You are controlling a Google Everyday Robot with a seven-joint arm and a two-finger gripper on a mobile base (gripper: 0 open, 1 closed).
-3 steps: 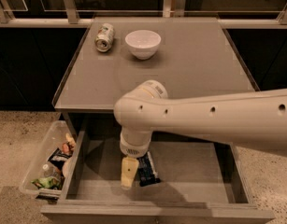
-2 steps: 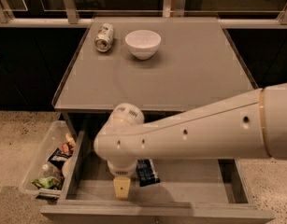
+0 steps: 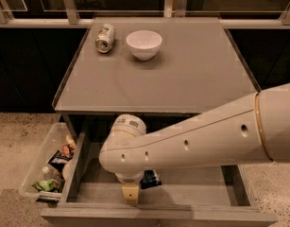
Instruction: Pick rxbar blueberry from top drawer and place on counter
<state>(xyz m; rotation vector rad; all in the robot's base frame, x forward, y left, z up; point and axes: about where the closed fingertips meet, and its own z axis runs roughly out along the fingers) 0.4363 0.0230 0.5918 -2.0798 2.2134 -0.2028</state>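
Down in the top drawer (image 3: pixel 196 189), near its front wall, we see the gripper (image 3: pixel 130 193) hanging just left of the rxbar blueberry (image 3: pixel 151 179). The bar seems to lie on the drawer floor, half hidden by the arm (image 3: pixel 191 143). Whether the gripper is spread or pinching, we cannot tell. We judge the bar light, flat and slightly bendy, with a slick wrapper, so we would take it across its narrow width near the middle. The counter (image 3: pixel 182 79) sits above.

One can (image 3: pixel 105 37) and one white bowl (image 3: pixel 144 44) on one counter (image 3: pixel 191 79). One top drawer (image 3: pixel 196 191) holds one rxbar blueberry (image 3: pixel 150 178) and one gripper (image 3: pixel 130 193) near its front. One snack bin (image 3: pixel 39 159).
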